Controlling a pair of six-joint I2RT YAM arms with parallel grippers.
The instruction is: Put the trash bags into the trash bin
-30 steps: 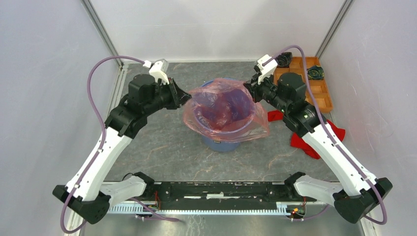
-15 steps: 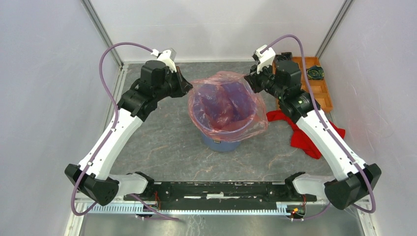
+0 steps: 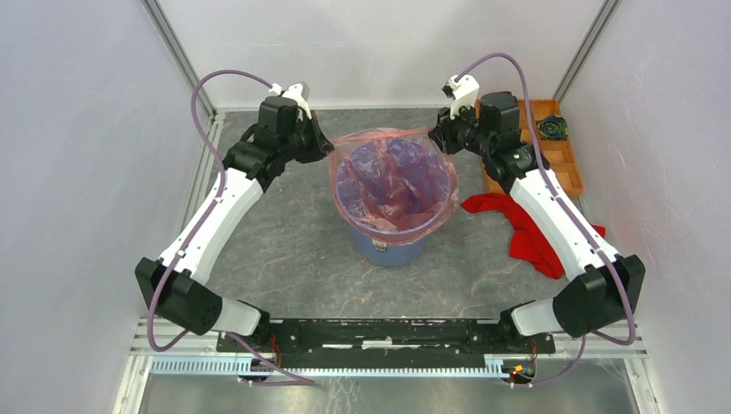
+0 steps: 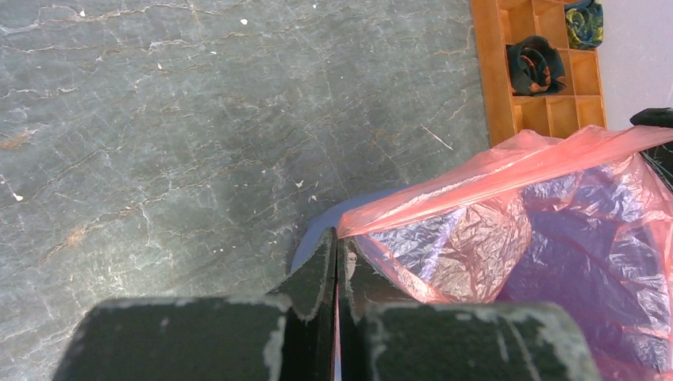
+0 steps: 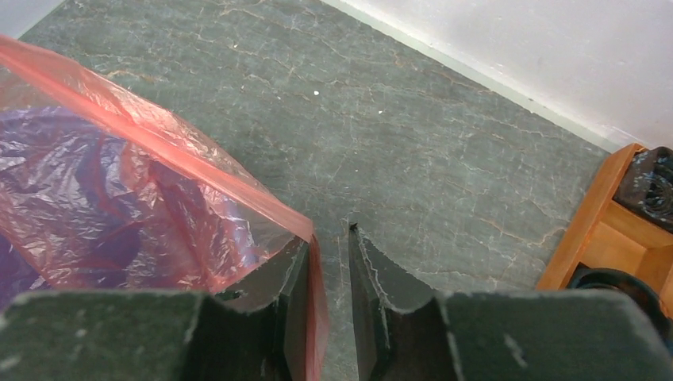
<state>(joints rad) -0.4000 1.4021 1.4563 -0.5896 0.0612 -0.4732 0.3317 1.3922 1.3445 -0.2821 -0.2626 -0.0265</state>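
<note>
Left claw (image 4: 337, 238): pressed together on bag (image 4: 508, 238) edge, far-left of bin (image 3: 390, 250). Right claw (image 5: 329, 234): slightly parted, film lying between, far-right of bin. Moved beyond bin within last second, stretching bag mouth round over rim. Bag apparently lining bin; release likely next.

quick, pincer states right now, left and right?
Left pincer: closed on the trash bag rim.
Right pincer: open, gap visible; the bag film only lies along one inner side, unclamped.
</note>
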